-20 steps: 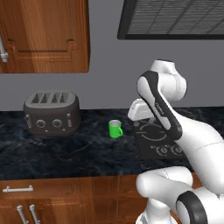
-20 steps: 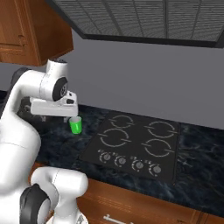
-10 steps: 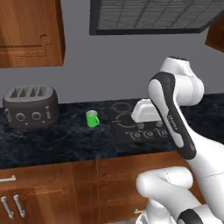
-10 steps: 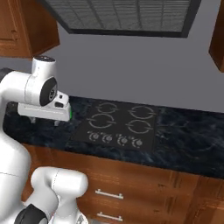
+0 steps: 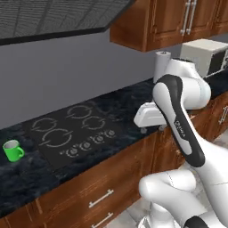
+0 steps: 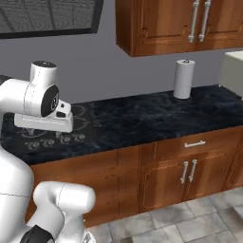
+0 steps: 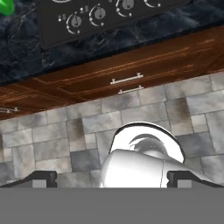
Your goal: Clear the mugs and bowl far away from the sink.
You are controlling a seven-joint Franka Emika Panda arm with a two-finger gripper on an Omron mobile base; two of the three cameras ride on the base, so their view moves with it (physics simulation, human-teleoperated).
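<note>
Presently, the scene reads as follows.

Mug: the small bright green mug stands upright on the dark speckled stone bench, just beside the far left edge of the black four-burner cooktop. A sliver of it also shows at the top corner of the hand view. No sink is seen near it, so it looks parked where the task wants it.

Gripper: the two-finger gripper is released, its dark tips standing wide at the two sides of the hand view with nothing between them. It holds nothing.

Hand position: the white hand hangs over the floor in front of the bench, well apart from the mug; its camera looks down past the control knobs to the wooden drawer fronts and the grey tiled floor.

Bench to the right: a white paper-towel roll stands upright against the wall, with a cream microwave beyond it.

Judgement: free of any load, the arm is probably travelling toward the next item, perhaps the bowl.

Next need: find the remaining dishes before reaching.
</note>
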